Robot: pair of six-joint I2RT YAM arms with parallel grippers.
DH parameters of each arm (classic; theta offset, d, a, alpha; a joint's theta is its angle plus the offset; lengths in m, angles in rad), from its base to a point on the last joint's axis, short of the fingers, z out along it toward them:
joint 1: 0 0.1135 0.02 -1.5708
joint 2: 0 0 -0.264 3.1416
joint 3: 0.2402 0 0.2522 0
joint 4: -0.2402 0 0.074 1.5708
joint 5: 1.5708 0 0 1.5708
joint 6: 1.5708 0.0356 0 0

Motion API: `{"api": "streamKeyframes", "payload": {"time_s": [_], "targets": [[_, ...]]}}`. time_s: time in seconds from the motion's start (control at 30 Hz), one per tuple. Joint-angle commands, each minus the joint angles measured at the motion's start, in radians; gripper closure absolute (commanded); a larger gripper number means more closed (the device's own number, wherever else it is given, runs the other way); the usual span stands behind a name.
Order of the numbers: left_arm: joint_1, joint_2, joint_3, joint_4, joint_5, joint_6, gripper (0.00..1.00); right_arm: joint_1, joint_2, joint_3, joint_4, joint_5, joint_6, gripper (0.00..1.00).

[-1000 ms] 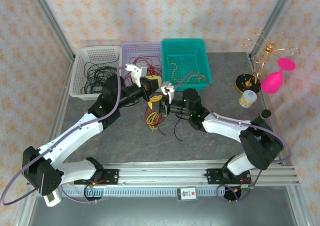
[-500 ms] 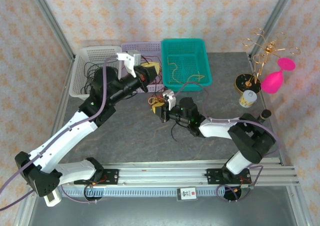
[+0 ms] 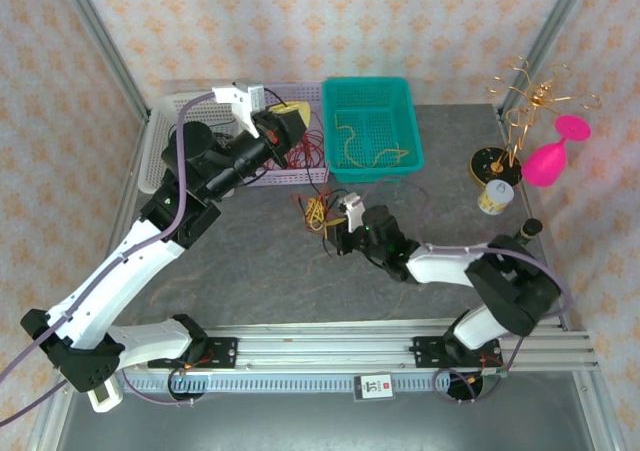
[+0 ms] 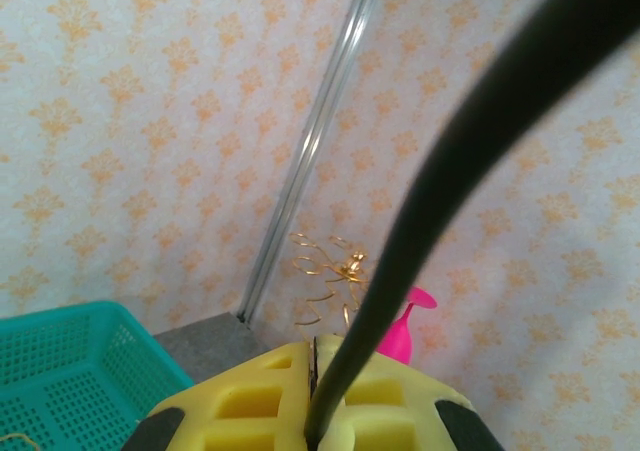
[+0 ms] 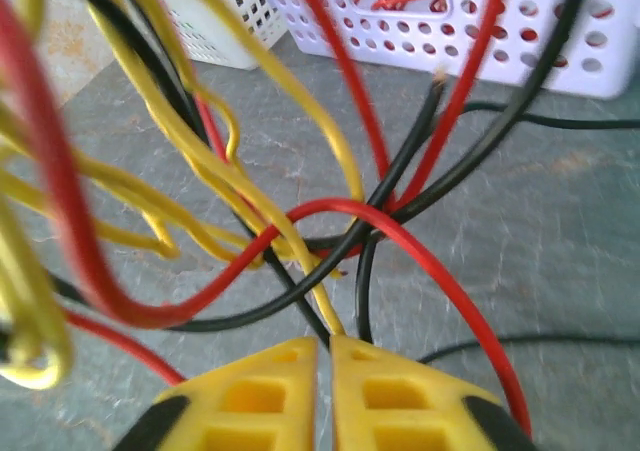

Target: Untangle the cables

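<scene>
Right gripper (image 5: 322, 346) has dropped to the bench (image 3: 250, 261) at the cables (image 3: 318, 211), jaws nearly closed just short of a yellow strand (image 5: 300, 261). Left gripper (image 4: 315, 356) has swung up and back over the purple basket (image 3: 312, 93), jaws clamped on one black cable (image 4: 450, 171). That strand still runs down into the tangle, and the red and yellow loops remain knotted.

Bright, even light falls throughout, with soft shadows. Just above the left fingers (image 4: 250, 401) the black cable (image 4: 440, 171) is a thick blur. The cables (image 5: 330, 211) are crisp just ahead of the right fingers (image 5: 260, 391) and smeared farther left.
</scene>
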Motion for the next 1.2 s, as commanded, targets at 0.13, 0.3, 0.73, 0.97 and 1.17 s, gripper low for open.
{"api": "streamKeyframes", "payload": {"time_s": [0.13,0.3,0.73,0.97,1.17], "targets": [[-0.010,-0.006,-0.103,0.024,-0.065,0.006,1.00,-0.005,-0.331,-0.009,-0.205,-0.127,-0.035,0.56],[-0.018,-0.005,-0.144,0.053,-0.009,-0.027,1.00,0.002,-0.406,0.123,-0.185,-0.197,-0.103,0.41],[-0.032,-0.044,-0.109,0.002,-0.036,-0.030,1.00,0.009,0.026,0.334,0.145,-0.255,-0.075,0.52],[-0.032,-0.013,0.026,-0.063,-0.016,0.006,1.00,0.010,0.192,0.318,0.137,-0.144,-0.060,0.67],[-0.032,0.023,0.219,-0.135,-0.064,0.063,1.00,0.010,0.290,0.277,0.100,-0.074,-0.088,0.74]]}}
